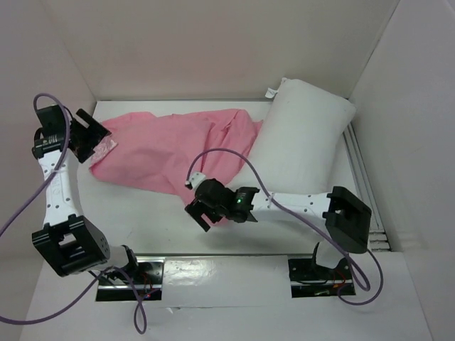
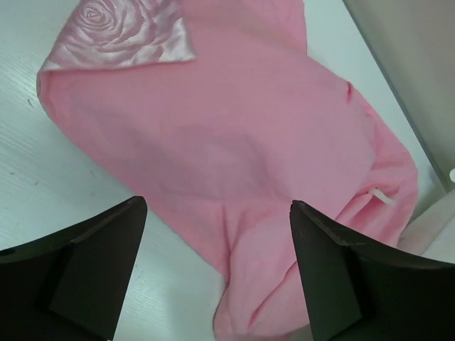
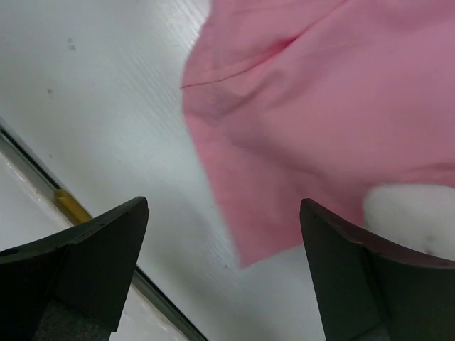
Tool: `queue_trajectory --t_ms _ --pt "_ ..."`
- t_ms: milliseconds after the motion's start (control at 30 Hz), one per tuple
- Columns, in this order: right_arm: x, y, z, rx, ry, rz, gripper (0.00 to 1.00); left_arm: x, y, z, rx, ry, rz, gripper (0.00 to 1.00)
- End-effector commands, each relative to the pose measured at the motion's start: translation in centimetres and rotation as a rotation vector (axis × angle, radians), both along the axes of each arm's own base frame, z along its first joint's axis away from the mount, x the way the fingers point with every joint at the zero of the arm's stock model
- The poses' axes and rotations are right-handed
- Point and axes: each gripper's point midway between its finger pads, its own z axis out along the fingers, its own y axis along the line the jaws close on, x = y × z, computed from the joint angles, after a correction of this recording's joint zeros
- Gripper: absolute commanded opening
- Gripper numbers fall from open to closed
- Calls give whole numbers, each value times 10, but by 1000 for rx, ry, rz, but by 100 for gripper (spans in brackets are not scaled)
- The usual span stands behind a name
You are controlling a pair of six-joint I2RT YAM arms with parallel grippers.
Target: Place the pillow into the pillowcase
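The pink pillowcase (image 1: 170, 153) lies flat and crumpled across the table from far left to centre. Its right end touches or overlaps the white pillow (image 1: 302, 131), which lies at the back right. My left gripper (image 1: 92, 136) is open and empty over the pillowcase's left end. In the left wrist view (image 2: 217, 206) pink cloth (image 2: 249, 135) lies between the jaws, with a shiny rose-patterned flap (image 2: 121, 35) beyond. My right gripper (image 1: 202, 210) is open and empty above the pillowcase's near corner (image 3: 249, 245). A bit of the pillow (image 3: 412, 213) shows by the right finger (image 3: 362, 277).
White enclosure walls (image 1: 213, 42) stand at the back and both sides. Rails (image 1: 364, 181) run along the right wall. A dark strip with a yellow piece (image 3: 71, 206) marks the table's near edge. Two metal base plates (image 1: 142, 273) lie at the front.
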Motion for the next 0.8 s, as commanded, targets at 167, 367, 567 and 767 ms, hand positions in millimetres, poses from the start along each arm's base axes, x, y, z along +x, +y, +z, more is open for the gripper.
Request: queue_trajectory --t_ms 167,367,567,767 --pt "92 -58 153 196 -170 -348 87 8 -61 25 130 -91 -166 91" --pt "137 -107 106 123 49 -602 13 25 -156 -52 60 44 -431 88" --pt "120 -153 32 -52 186 -775 12 34 -213 -108 34 213 -573 88" --pt "52 -246 19 -202 236 -1036 4 29 -239 -140 116 331 -637 88"
